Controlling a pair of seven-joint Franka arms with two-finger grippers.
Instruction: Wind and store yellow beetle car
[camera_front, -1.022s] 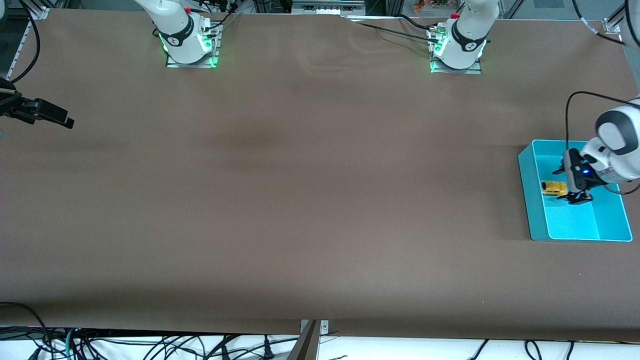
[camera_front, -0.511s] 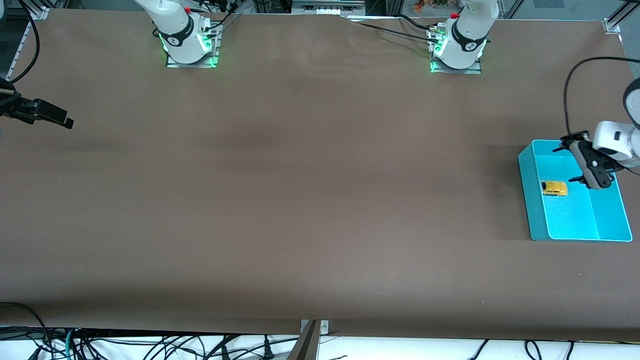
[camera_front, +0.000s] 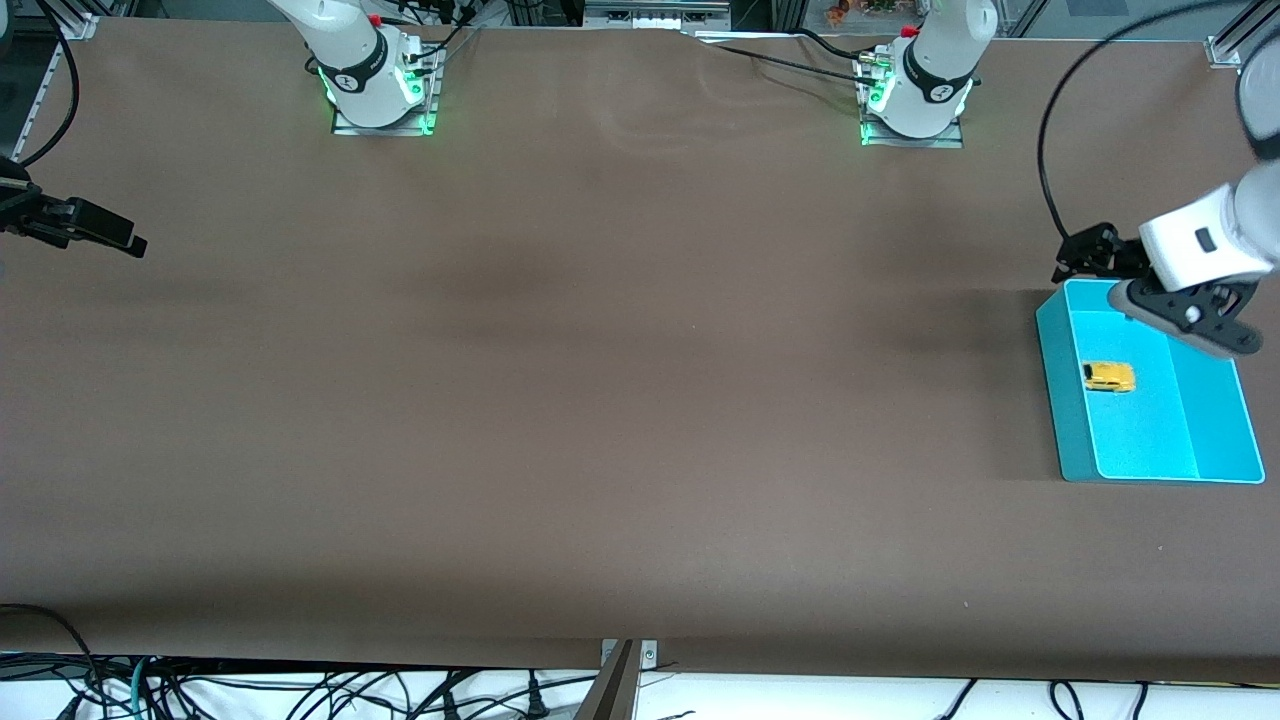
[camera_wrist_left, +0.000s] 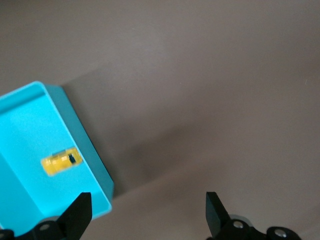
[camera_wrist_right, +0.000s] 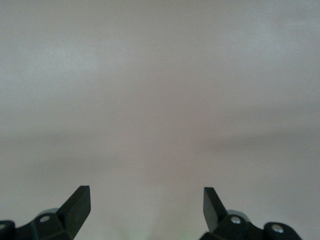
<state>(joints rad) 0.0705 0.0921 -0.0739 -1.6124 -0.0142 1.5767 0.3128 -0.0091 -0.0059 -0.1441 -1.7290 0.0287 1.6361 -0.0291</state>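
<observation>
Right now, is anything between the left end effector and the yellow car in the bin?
Nothing. In the front view the open left end effector hangs over the bin's rim; only bare turquoise floor separates it from the yellow car.

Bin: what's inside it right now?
Only the car lies on the bin floor, upright, near the wall toward the right arm's end. The open left pincer hides the bin's corner farthest from the camera.

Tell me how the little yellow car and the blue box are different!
The yellow beetle car is tiny; the turquoise bin is far bigger. The car is yellow with dark windows; the bin is plain turquoise. The car lies inside; the bin holds it and sits on the table. Neither is held: the left gripper and right gripper are open.
</observation>
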